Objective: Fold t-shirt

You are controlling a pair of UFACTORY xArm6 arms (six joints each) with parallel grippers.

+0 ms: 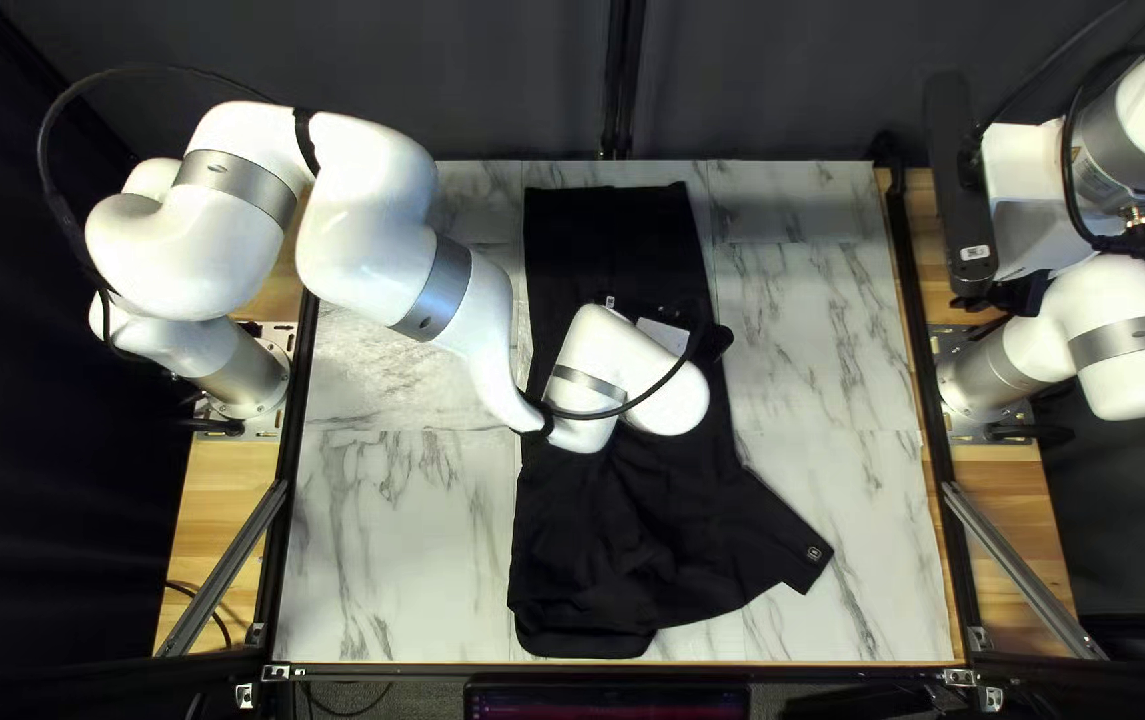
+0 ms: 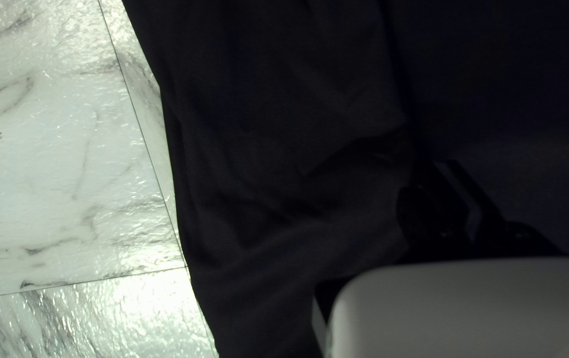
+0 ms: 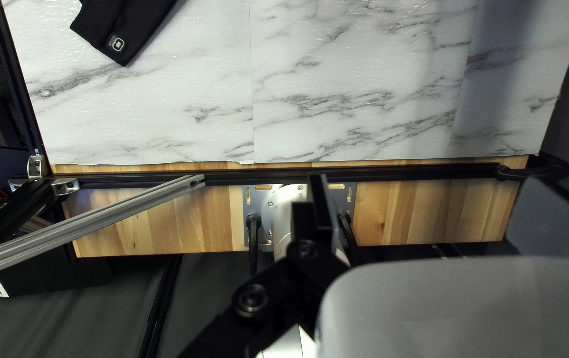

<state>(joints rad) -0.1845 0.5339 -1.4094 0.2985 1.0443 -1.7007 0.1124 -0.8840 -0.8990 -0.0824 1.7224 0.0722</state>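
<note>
**A:** Where does the t-shirt lie against the left gripper?

**B:** The black t-shirt (image 1: 622,500) runs as a long band down the centre of the top left view, from the far edge to the near edge. The left gripper (image 2: 433,214) sits low over the band's middle, with cloth right under and ahead of it. That wrist view is very dark, so I cannot tell whether the gripper is released or grasping cloth.

**A:** And the right gripper?

**B:** The right gripper (image 3: 322,199) is released and holds nothing. It hangs over the wood by its own base, well apart from the shirt.

**A:** Edges? Room to move?

**B:** 1 sleeve (image 1: 782,545) splays out toward the lower right of the top left view, with a small label (image 1: 813,553) at its tip. The band's near end lies bunched just beside the table's near edge. Bare surface lies open on both sides of the band.

**A:** The surface and the room?

**B:** The table (image 1: 403,520) is white and marble-patterned. It has wood strips (image 1: 223,500) and black frame rails (image 1: 917,330) at its 2 sides, and a dark curtain (image 1: 493,70) hangs behind.
</note>
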